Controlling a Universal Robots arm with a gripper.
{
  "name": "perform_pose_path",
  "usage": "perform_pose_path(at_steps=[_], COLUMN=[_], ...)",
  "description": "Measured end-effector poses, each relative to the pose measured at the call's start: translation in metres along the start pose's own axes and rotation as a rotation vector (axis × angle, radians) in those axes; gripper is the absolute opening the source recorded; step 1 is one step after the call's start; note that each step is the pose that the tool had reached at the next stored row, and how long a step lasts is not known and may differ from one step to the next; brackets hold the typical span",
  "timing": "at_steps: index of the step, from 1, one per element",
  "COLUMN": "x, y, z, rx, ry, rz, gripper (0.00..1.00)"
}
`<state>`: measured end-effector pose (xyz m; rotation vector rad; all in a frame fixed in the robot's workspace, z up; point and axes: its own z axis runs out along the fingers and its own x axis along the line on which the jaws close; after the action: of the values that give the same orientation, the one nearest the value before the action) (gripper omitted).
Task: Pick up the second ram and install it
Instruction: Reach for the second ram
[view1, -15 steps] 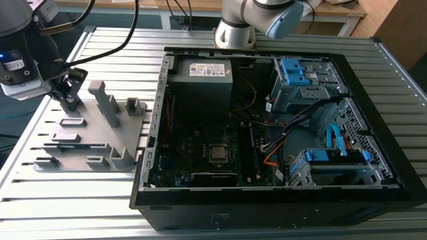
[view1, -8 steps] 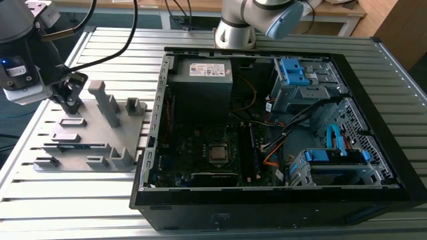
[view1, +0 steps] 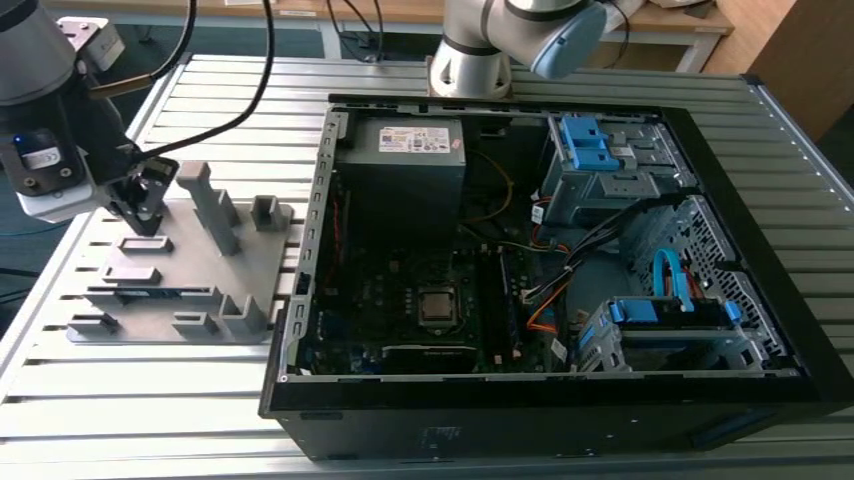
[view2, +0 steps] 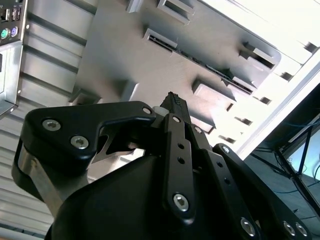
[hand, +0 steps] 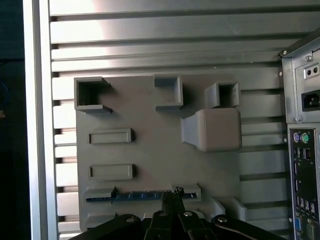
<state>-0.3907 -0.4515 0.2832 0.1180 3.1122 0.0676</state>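
Note:
The second ram (hand: 140, 196) lies on edge in a long slot of the grey holder tray (hand: 150, 145), showing as a thin blue-green strip. In the exterior view the ram (view1: 167, 293) sits near the tray's front, on the exterior view's left of the computer case. My gripper (view1: 140, 222) hangs over the tray's far part, a little above it, with its black fingers drawn together and nothing between them. In both wrist views the fingertips (view2: 172, 101) point down at the tray, but the gripper (hand: 170, 199) is not yet lined up over the ram's slot.
The open black computer case (view1: 561, 390) lies on the slatted metal table (view1: 160, 430), with motherboard, processor socket (view1: 437, 306), power supply (view1: 407, 150), blue drive cages and cables inside. The tray carries upright blocks (view1: 214, 205). The case's rear ports (hand: 302, 150) sit close beside the tray.

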Motion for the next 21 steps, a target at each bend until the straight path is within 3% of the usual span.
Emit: perform_pose_path(at_steps=[21], x=[0.0075], y=[-0.0021], z=[0.0352], rx=[0.0], ry=[0.0], rz=[0.0], gripper=[0.1])
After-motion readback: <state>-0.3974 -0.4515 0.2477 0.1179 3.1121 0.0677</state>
